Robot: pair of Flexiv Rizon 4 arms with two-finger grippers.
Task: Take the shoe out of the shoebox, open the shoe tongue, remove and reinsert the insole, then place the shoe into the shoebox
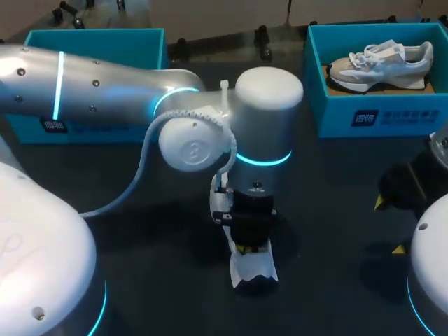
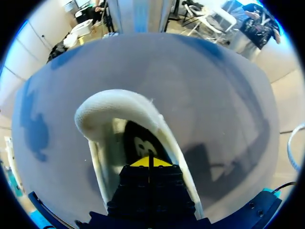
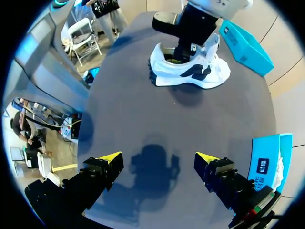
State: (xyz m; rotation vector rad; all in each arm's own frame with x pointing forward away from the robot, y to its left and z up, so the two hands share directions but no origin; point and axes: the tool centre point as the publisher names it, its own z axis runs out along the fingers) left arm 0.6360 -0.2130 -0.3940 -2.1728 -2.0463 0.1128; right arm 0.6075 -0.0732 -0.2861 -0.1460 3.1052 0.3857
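White shoe (image 1: 253, 269) is sitting sole-down on the dark table (image 1: 140, 280), near the middle and out of both boxes. Left gripper (image 2: 150, 162) is reaching straight down into its heel opening, with the yellow tips pressing together on the dark insole (image 2: 136, 142). Nothing is showing between them, so I'm reading it as clenched on nothing, though I can't rule out a pinched insole edge. Right gripper (image 3: 157, 160) is hanging released over bare table, well apart from the shoe and holding nothing.

Risks I'm seeing:
- Nothing is pinning the shoe, so any pull on the insole is likely dragging or tipping the whole shoe.
- Closed tips are probably skating over the insole rather than catching it.
- Collar is hugging the fingers and could be snagging them on withdrawal.

Second shoe (image 1: 381, 59) is lying in the right shoebox (image 1: 378, 115), well clear.
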